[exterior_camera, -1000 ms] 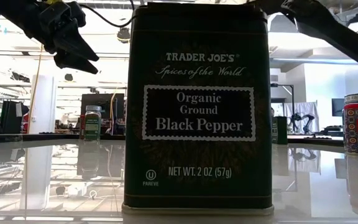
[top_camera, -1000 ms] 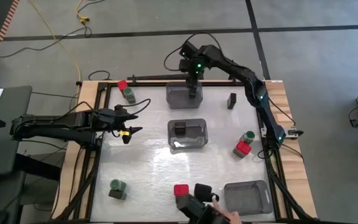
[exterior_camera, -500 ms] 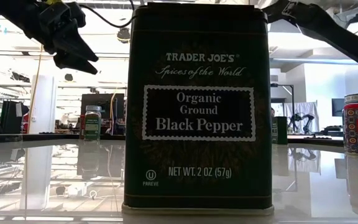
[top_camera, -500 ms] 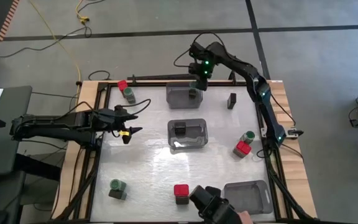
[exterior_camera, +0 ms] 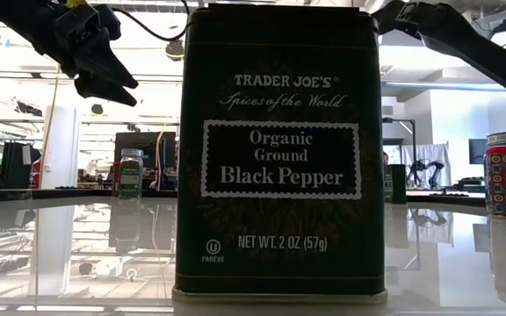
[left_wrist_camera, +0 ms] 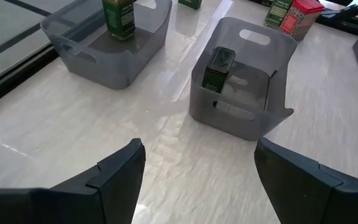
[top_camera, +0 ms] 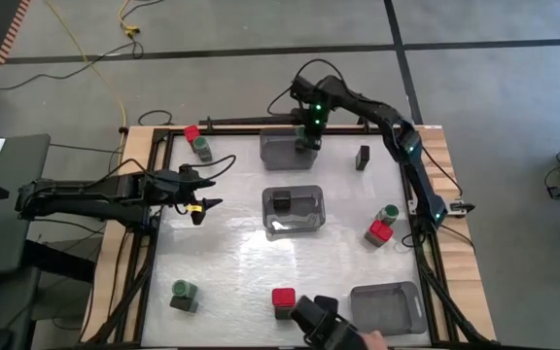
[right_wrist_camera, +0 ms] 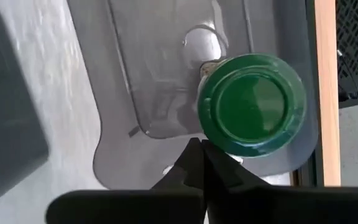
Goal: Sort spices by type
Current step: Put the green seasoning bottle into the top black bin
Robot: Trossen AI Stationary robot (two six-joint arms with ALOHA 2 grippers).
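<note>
The spices are small jars spread over the white table. A green-capped jar (right_wrist_camera: pixel 253 102) stands upright in the far grey bin (top_camera: pixel 282 148), and a black jar (left_wrist_camera: pixel 218 68) stands in the middle bin (top_camera: pixel 304 222). A black pepper tin (exterior_camera: pixel 279 149) fills the low view. My right gripper (right_wrist_camera: pixel 202 155) hangs shut over the far bin, pointing steeply down, its tips just beside the green cap. My left gripper (left_wrist_camera: pixel 197 180) hovers open above the table's left side, nothing between its fingers.
Loose jars stand at the far left (top_camera: pixel 198 144), near left (top_camera: pixel 183 295), near middle (top_camera: pixel 283 301) and right (top_camera: pixel 381 227); a black one (top_camera: pixel 363 156) stands far right. A third bin (top_camera: pixel 387 306) sits near right. A person's hand (top_camera: pixel 331 329) reaches in at the near edge.
My right gripper has tipped more steeply downward and sunk a little over the far bin. The person's hand at the near edge has drawn back toward that edge, away from the red-capped jar. My left arm has kept still.
</note>
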